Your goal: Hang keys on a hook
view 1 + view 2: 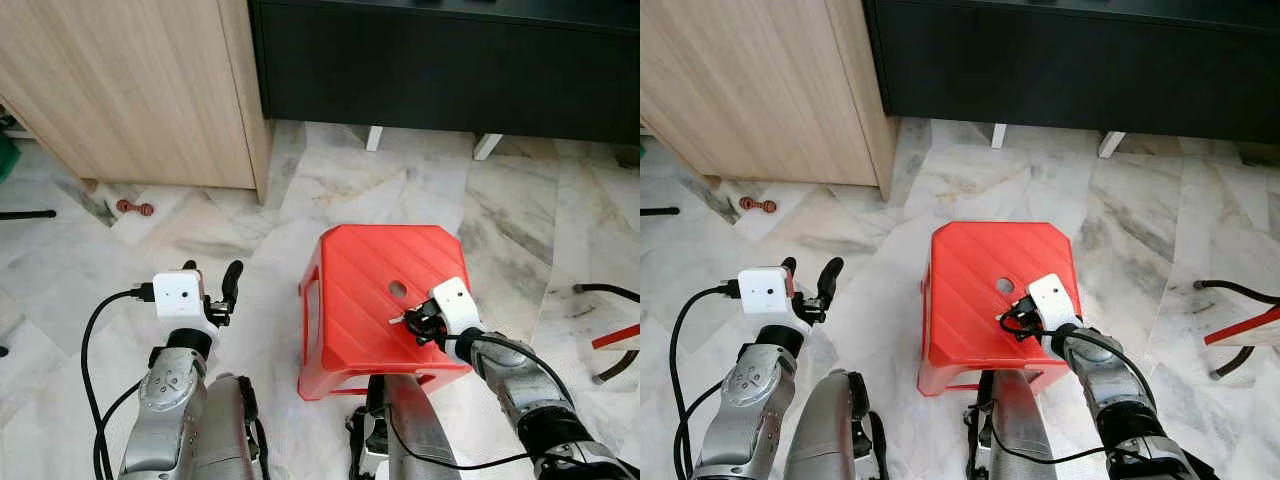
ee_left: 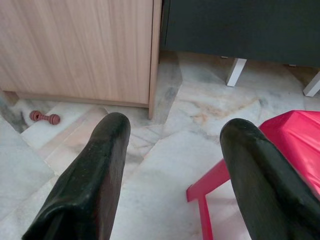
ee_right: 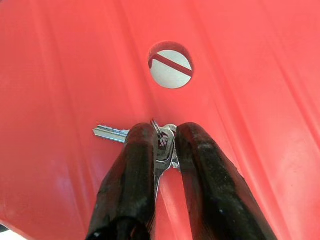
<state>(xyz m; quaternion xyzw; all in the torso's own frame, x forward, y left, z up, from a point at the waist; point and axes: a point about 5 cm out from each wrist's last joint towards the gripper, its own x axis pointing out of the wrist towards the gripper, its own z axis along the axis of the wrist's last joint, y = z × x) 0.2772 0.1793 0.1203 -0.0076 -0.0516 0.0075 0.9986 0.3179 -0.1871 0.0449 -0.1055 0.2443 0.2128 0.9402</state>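
The stool (image 1: 375,300) stood on the floor (image 1: 520,210) in the middle, directly before the robot. The keys (image 3: 159,141) lay on the stool's top, near the round hole (image 3: 170,65), which was at 12 o'clock from them. The right gripper (image 3: 165,137) was over the stool, its jaws closed around the keys. The left gripper (image 1: 212,283) was at 9 o'clock from the stool, apart from it. The wooden cabinet (image 1: 130,90) stood at 11 o'clock, the low cabinet (image 1: 450,70) at 12 o'clock behind the stool. A small toy (image 1: 134,208) lay on the floor at 10 o'clock, just before the wooden cabinet.
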